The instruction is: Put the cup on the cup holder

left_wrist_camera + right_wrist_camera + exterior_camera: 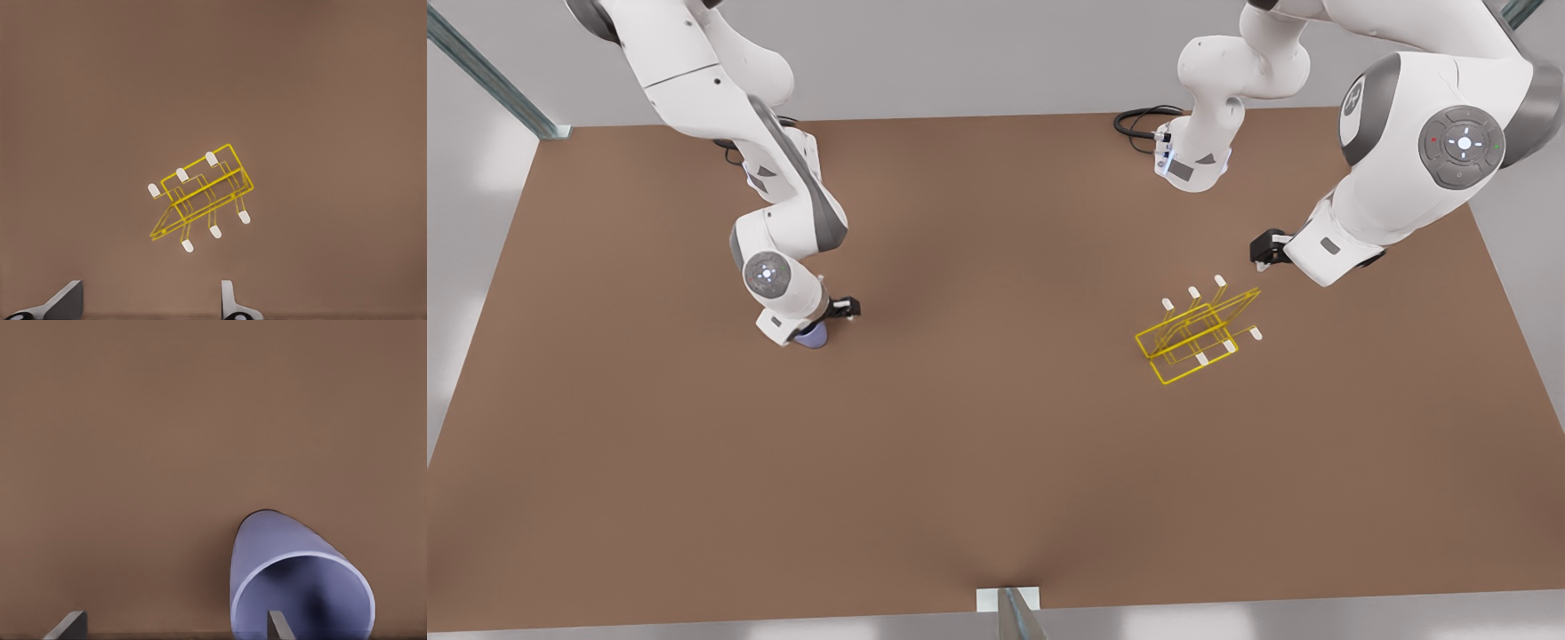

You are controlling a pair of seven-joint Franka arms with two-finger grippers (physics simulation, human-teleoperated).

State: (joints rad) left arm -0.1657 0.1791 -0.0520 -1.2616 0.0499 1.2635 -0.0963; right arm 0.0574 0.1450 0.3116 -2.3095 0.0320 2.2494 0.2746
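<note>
Hovering over the small lavender-blue tapered cup [293, 580], my right gripper [175, 625] has its fingers spread and grasps nothing; the cup stands open end up on the brown worktop [978, 444] at the front view's left, one finger just inside its rim, I judge for a pinch on the wall. That arm folds steeply down. My left gripper [150, 301], likewise released, waits above the yellow thin-wire cup holder [1199, 333], well apart to the right.

White arms [783, 222], grey joints, black cables [1138, 120]
</note>
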